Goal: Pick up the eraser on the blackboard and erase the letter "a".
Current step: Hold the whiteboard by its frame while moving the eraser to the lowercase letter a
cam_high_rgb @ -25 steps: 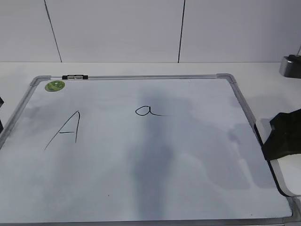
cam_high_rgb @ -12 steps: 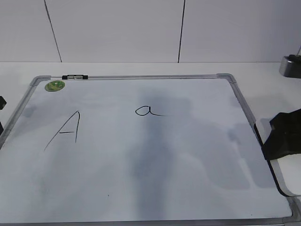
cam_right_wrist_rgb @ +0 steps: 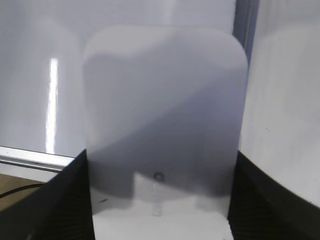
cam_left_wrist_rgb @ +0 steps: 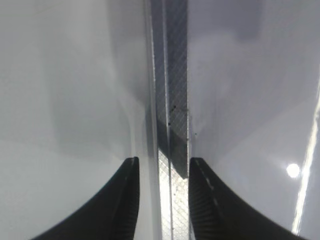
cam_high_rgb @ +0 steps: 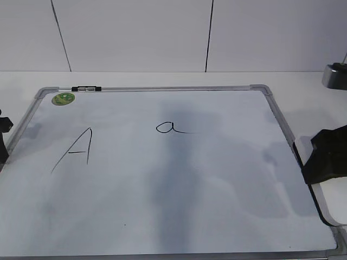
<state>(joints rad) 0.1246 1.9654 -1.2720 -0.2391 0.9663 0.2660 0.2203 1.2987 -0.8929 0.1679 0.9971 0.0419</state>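
Observation:
The blackboard (cam_high_rgb: 190, 189) lies flat on the table. The small cursive letter "a" (cam_high_rgb: 172, 128) is drawn near its upper middle, and a larger capital "A" (cam_high_rgb: 73, 151) is on the left. The eraser (cam_high_rgb: 332, 205), white and rounded, lies at the board's right edge. My right gripper (cam_high_rgb: 325, 162) is over it. In the right wrist view the eraser (cam_right_wrist_rgb: 165, 110) fills the space between my right gripper's (cam_right_wrist_rgb: 161, 156) two fingers, which press against its sides. My left gripper (cam_high_rgb: 2, 138) is at the board's left edge. It is open (cam_left_wrist_rgb: 164, 161) and straddles the grey frame (cam_left_wrist_rgb: 170, 100).
A round green sticker (cam_high_rgb: 63, 98) and a black-and-white clip (cam_high_rgb: 86, 88) sit at the board's top left. A grey metal part of my right arm shows at the far right. A white wall rises behind the table.
My left gripper has edged slightly further into view at the board's left edge. The right gripper and the eraser have not moved.

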